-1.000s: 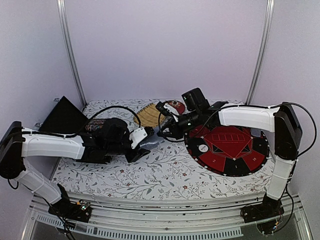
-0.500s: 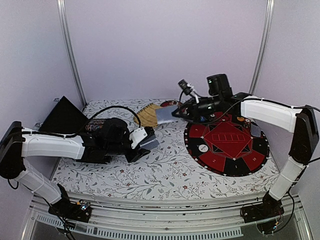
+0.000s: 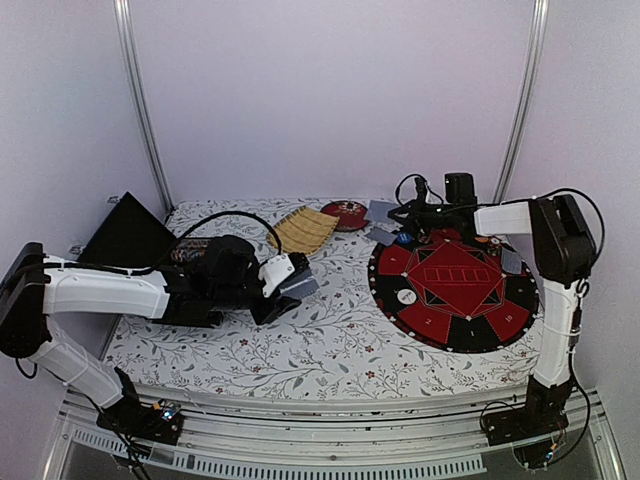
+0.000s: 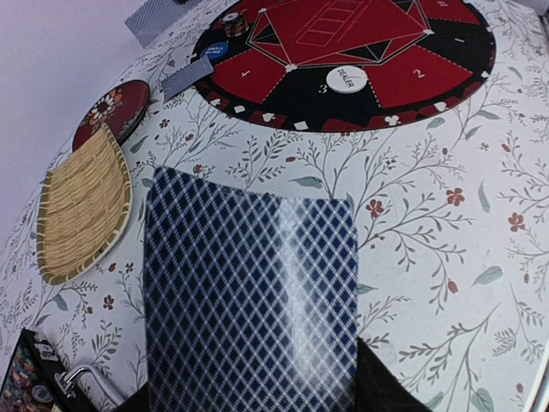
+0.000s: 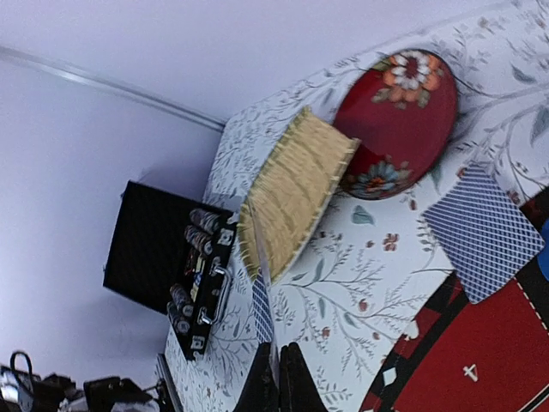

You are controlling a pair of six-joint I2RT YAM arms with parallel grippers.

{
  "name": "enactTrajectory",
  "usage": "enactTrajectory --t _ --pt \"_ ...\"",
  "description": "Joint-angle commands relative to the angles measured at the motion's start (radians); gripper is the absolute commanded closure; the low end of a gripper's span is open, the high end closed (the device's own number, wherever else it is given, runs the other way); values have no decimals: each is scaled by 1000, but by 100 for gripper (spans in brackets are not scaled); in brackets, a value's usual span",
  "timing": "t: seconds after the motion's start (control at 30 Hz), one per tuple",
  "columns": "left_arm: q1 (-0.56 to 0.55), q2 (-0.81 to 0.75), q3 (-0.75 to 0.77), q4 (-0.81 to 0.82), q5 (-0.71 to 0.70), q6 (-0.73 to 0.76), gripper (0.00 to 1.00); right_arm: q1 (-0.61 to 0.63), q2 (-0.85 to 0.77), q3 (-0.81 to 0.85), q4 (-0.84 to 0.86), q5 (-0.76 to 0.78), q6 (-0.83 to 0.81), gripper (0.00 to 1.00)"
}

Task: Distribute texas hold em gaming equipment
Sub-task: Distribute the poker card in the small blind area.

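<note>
Left gripper: we are seeing the left gripper [image 3: 287, 288] clamping the deck [image 4: 249, 300] left of centre in the overhead view, low over the floral cloth [image 3: 330, 350].
Deck: its blue diamond-patterned back is filling the lower middle of the left wrist view.
Right gripper: the right gripper [image 5: 276, 378] is pinching a single card [image 3: 381, 210], fingers pressed together, at the bottom of its own wrist view.
Held card: it is showing edge-on there. Overhead, it is hanging right of the red dish [image 3: 348, 212].
Loose card [image 5: 485, 232]: it is lying back up, touching the upper-left rim of the round mat [image 3: 455, 300].
White button [image 4: 350, 77]: it is sitting on the mat's black band, lower left of the mat overhead.
Chips: a blue chip [image 4: 217, 50] is resting on the mat by the loose card; others are standing in rows in the black case [image 5: 202, 275].
Bamboo tray [image 3: 303, 230]: it is lying just left of the dish.
</note>
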State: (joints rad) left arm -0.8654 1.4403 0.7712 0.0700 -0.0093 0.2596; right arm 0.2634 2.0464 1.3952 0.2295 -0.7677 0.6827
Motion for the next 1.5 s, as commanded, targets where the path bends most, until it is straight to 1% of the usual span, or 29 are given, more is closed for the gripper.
enactTrajectory --t 0.0,0.17,0.3,0.7,0.73,0.77,0.8,0.83,0.9,1.1,1.13,1.3,1.37,1.47 --pt "12 -19 -3 26 2 -7 48 2 137 121 60 76 208 99" --pt "12 -25 -7 25 1 -10 48 -5 261 205 35 145 256 98" --pt "12 -30 -12 25 -4 -7 48 -9 339 220 30 167 317 98" --pt "13 -26 -17 34 -3 -5 48 -9 390 239 4 201 347 97" --pt "13 -27 -16 33 -4 -5 48 -8 391 240 4 201 349 94" --pt "12 -27 -16 32 -5 -5 48 -8 395 241 4 199 351 87" --pt "12 -28 -16 31 -6 -4 48 -9 396 241 2 199 353 77" --pt "13 -29 -18 30 -7 -3 48 -9 395 242 0 197 354 71" --pt "12 -33 -19 30 -8 -4 48 -8 388 242 -1 190 355 64" --pt "14 -30 -20 30 -6 -4 48 -7 326 218 -10 212 325 47" --pt "14 -31 -19 31 -4 -4 48 -7 315 212 -11 217 316 43" --pt "13 -28 -15 32 -5 -2 48 -3 236 180 -22 237 285 17" --pt "14 -28 -15 33 -4 -3 48 0 219 163 -24 244 277 0" --pt "14 -29 -15 31 -3 -2 48 2 195 140 -23 250 276 1"
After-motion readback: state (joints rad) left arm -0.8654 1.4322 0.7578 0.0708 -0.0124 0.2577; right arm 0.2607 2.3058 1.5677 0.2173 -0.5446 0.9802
